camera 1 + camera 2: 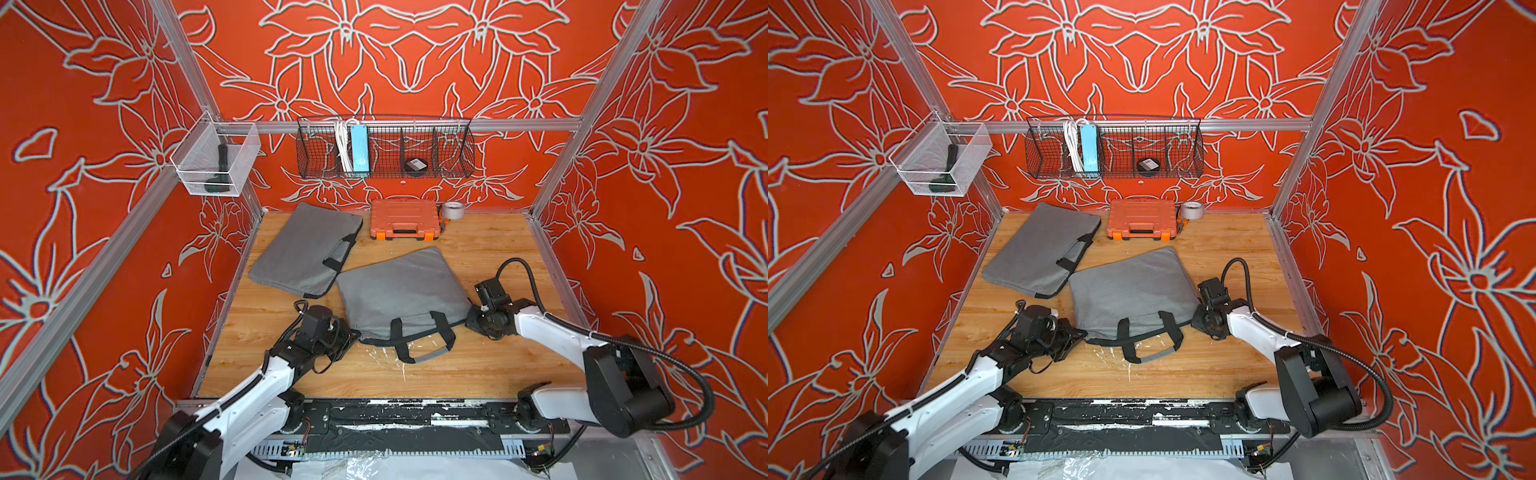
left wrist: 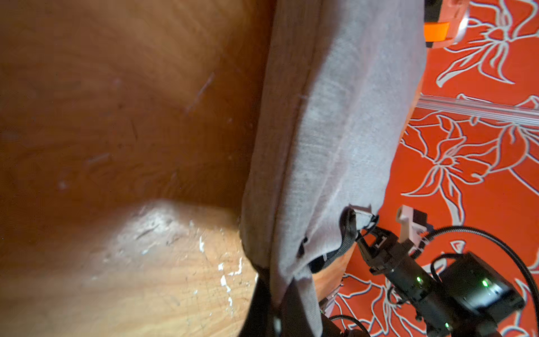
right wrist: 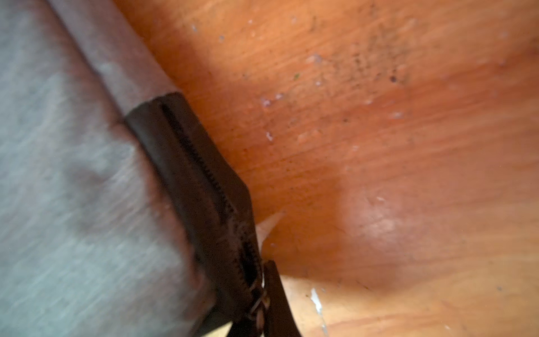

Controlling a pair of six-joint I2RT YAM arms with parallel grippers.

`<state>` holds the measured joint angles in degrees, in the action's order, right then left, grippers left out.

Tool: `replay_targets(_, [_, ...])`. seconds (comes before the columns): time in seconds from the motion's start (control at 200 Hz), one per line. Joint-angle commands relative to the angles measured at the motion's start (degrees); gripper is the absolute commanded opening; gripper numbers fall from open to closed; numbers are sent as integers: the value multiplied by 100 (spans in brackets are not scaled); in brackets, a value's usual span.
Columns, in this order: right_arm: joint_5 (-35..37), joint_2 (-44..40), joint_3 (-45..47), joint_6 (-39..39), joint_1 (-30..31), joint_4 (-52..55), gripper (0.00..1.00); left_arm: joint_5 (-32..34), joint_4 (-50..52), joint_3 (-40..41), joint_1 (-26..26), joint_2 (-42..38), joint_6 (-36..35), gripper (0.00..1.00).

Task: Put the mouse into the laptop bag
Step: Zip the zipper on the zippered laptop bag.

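Left fingers point(image 1: 348, 337), right fingers point(image 2: 370, 248) pinch laptop bag point(image 1: 399, 286) (corners).

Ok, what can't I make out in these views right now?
- Mouse: in no view.
- Left gripper: only the fingertips show in the left wrist view, the rest of the fingers cut off by its bottom edge.
- Right gripper: what it pinches, right wrist view blurred and cut off.
- Near laptop bag, zipper: open or closed, too blurred.

Wooden table point(image 1: 478, 249) is carrying: near laptop bag point(image 1: 399, 286), lying between left gripper point(image 1: 354, 335) and right gripper point(image 1: 471, 319); second laptop bag point(image 1: 303, 249), lying beyond left gripper; orange tool case point(image 1: 405, 218) and tape roll point(image 1: 453, 210), sitting farther beyond.
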<state>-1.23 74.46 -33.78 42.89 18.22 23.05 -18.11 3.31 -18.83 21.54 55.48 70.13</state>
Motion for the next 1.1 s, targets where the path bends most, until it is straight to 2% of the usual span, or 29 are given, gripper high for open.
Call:
replay_targets(0.0, [477,-474,232,208,-49,426,0,963,2,-695,-150,671,-420,11])
replay_targets(0.08, [424,-748,319,296,211,492,0,1300,292,-1254,-159,1150,-563,43])
replay_targets(0.12, [445,-840,341,362,427,490,0,1376,478,-1515,-182,1382,-627,56])
replay_targets(0.16, [513,-882,346,466,699,500,0,1353,633,-1726,-226,1568,-659,64])
replay_targets(0.255, [693,-793,296,730,1365,459,0,1204,869,-2013,-264,1812,-728,74])
replay_targets(0.41, [756,-410,236,1021,2149,211,0,942,1292,-2048,-257,1532,-829,75])
replay_targets(0.525, [821,-197,147,1191,2686,25,0,501,810,-1575,-97,979,-849,76])
replay_targets(0.636, [844,-11,-3,1263,3271,-243,0,456,134,-1116,728,833,-551,76])
replay_targets(0.751, [1056,324,-432,1230,3924,-178,0,76,-1068,-726,1641,1332,-75,74])
replay_targets(0.851, [974,480,-593,1088,4285,-444,0,322,-1591,-651,2337,1685,272,74])
replay_targets(0.976, [855,483,-594,892,4555,-783,0,645,-1888,-622,2772,1821,506,74])
replay_targets(1.096, [711,478,-512,724,4664,-1097,0,690,-2247,-466,2851,1833,676,74])
